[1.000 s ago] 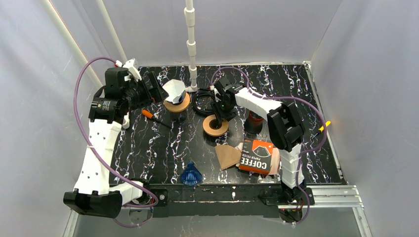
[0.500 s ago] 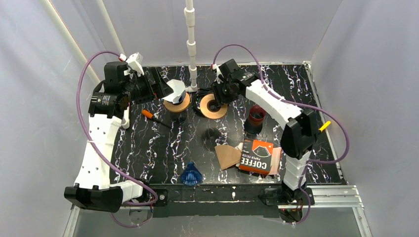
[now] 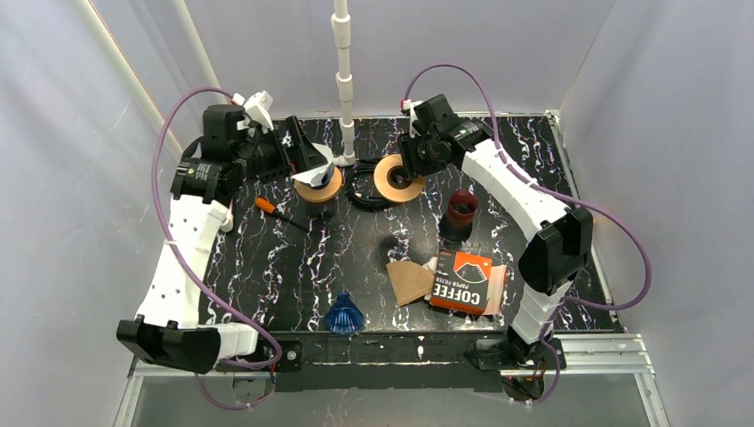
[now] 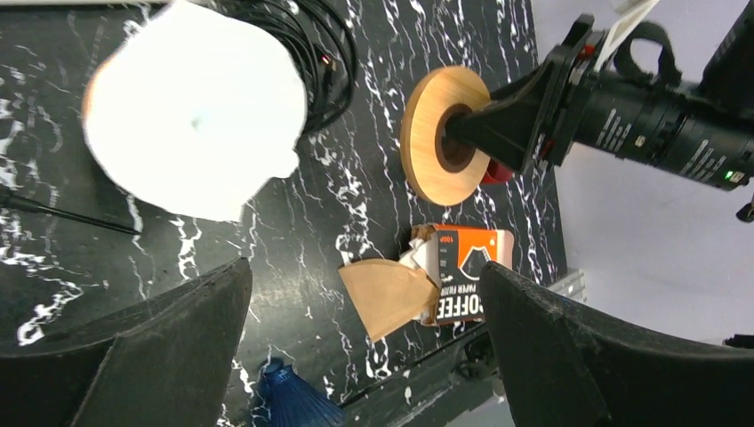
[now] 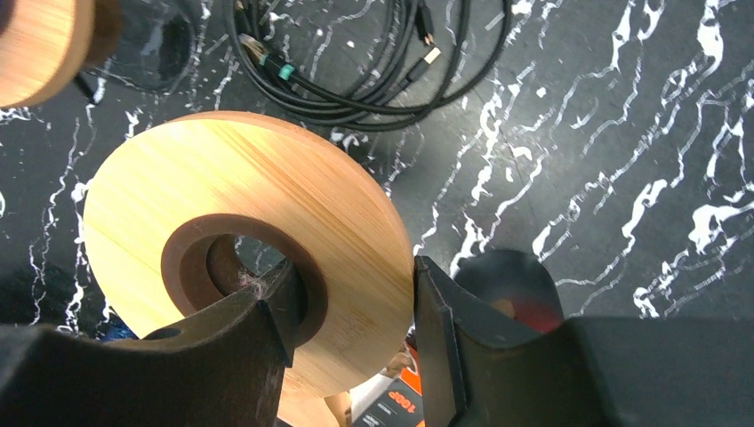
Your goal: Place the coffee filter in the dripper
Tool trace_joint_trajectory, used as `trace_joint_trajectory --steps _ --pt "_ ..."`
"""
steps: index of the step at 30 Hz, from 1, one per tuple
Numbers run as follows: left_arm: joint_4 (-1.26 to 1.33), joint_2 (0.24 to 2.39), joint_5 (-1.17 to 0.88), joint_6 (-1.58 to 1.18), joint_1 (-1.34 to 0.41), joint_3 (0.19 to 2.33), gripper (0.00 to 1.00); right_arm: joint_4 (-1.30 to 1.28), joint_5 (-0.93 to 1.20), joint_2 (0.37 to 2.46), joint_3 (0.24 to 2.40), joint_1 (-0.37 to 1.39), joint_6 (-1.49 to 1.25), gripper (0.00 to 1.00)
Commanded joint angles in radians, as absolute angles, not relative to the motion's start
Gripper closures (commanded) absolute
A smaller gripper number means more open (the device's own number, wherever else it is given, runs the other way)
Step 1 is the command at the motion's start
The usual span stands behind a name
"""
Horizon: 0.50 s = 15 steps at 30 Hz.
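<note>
Filter: the white paper filter (image 4: 196, 107) sits on the wood-collared dripper (image 3: 320, 187), far left of centre; how deep cannot be told.
From the jaws: ahead of the left gripper (image 3: 296, 153), not touching it.
Left jaws: wide, empty.
Right gripper (image 5: 353, 271): clamped on a spare wooden ring (image 5: 249, 205), raised and tilted, just right of the dripper.
Nearer arm: left, probably best placed to seat the filter.
</note>
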State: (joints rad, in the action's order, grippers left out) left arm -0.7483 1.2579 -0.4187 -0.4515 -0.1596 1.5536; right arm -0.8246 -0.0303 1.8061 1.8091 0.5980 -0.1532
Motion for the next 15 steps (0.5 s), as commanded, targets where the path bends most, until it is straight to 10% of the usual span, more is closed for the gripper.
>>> trace_joint_trajectory --steps 1,15 --pt "-0.746 1.27 -0.39 -0.465 -0.247 1.589 0.02 -0.825 -0.046 1.707 1.775 0.555 -0.158 0.6" --pt "-0.753 1.347 -0.269 -0.434 -0.463 1.623 0.02 -0.845 -0.077 1.548 1.6 0.376 -0.144 0.62"
